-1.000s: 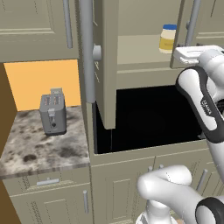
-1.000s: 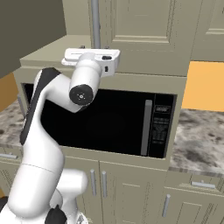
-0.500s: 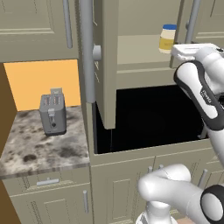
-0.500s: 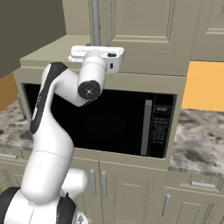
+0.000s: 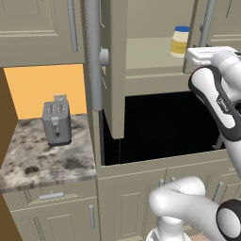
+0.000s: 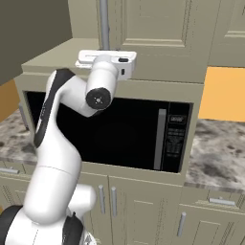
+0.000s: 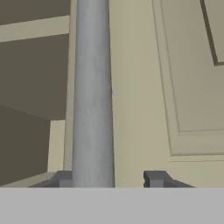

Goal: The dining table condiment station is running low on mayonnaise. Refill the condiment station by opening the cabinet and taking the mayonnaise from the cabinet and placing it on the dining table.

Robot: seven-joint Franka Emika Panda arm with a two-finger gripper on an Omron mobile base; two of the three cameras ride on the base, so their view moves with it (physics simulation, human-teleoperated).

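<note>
Grey bar handle (image 7: 92, 92) is what matters right now.

Left base view: left door of the cabinet (image 5: 114, 66) is swung open, jar of mayonnaise (image 5: 180, 41) stands upright on the shelf at about 1 o'clock from frame centre, blue lid up. Right door looks barely open or shut, its handle running vertically just right of the jar. Arm comes up from 5 o'clock, elbow bent, hand at 2 o'clock level with the shelf edge, just beside and below the jar. Toaster (image 5: 57, 123) sits on the marble counter (image 5: 42, 162) at 9 o'clock, well apart from all this.

Right base view: hand sits horizontal at 11 o'clock, wrist pointed at the cabinet front, right at the foot of the handle. Microwave (image 6: 143, 131) directly below. Forearm drops to 8 o'clock.

Hand view: handle runs 12 to 6 o'clock, long axis vertical, between the fingertips (image 7: 155, 178). Gripper (image 7: 107, 179) is part closed, not clamped: left tip looks touching or nearly touching the bar, right tip has a clear gap to it. Bar sits off-centre toward the left finger.

My read: the grab on the right door handle is underway, then pull. Jar is in plain view left of that door, not blocked by it.
</note>
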